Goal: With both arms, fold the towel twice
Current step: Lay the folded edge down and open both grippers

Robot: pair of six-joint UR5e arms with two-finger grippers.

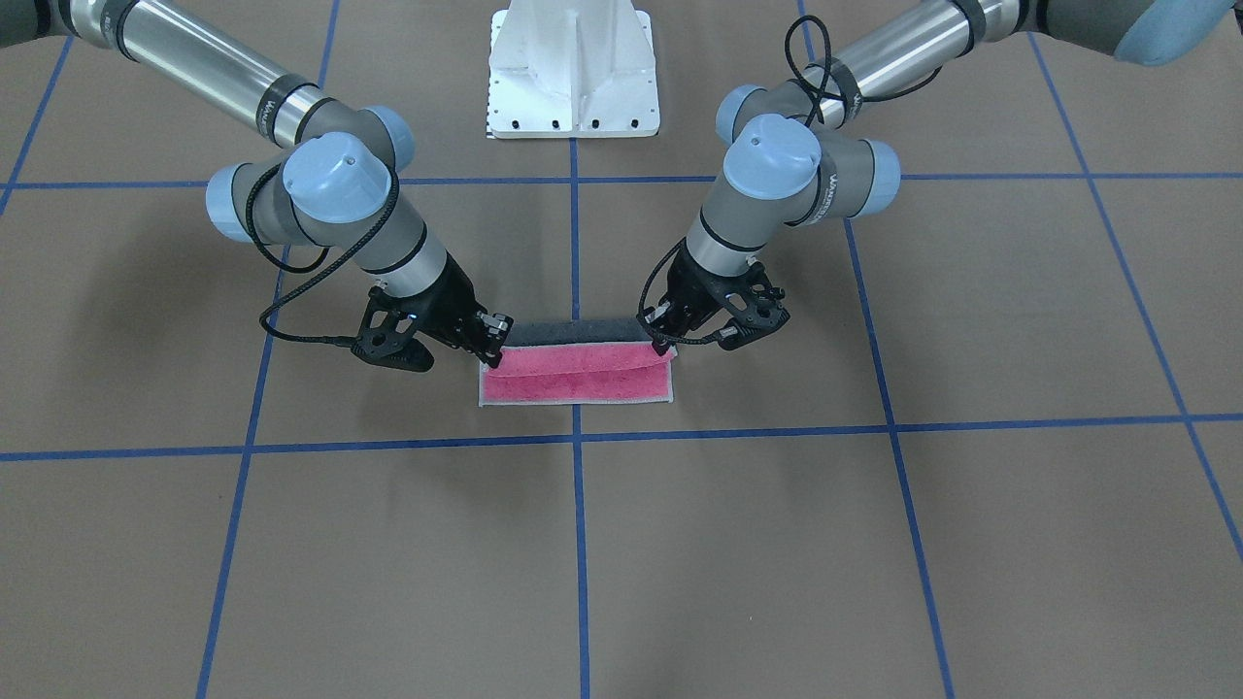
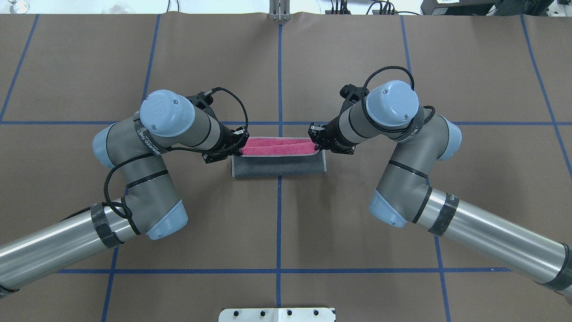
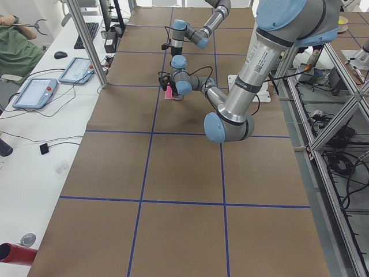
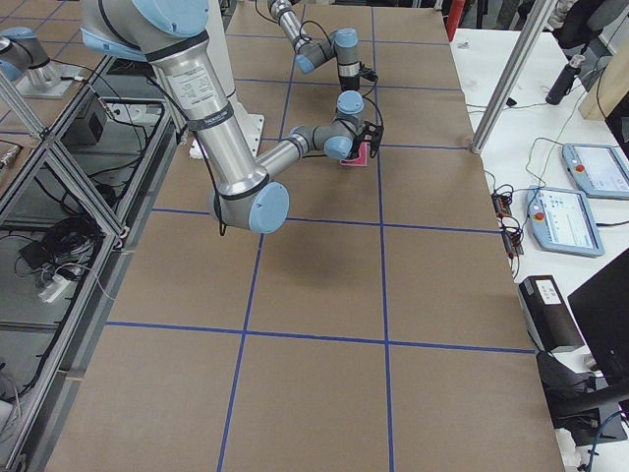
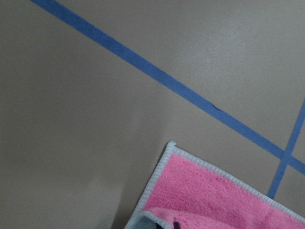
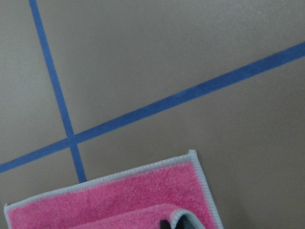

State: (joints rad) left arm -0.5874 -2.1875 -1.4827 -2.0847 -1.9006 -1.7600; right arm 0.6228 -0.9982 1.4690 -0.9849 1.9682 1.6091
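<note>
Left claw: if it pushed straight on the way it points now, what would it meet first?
Most likely the towel itself: its pink face lies flat just beneath the left claw, which pinches the raised edge. Past its corner only bare table shows; depth is uncertain.

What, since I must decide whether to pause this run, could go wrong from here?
1. The left gripper and right gripper each pinch only a corner of the towel. If one slips, the raised flap may drop skewed.
2. The flap looks slightly slack between them, so it may land creased.
3. If one arm leads the other, the towel's edges may not line up.
</note>
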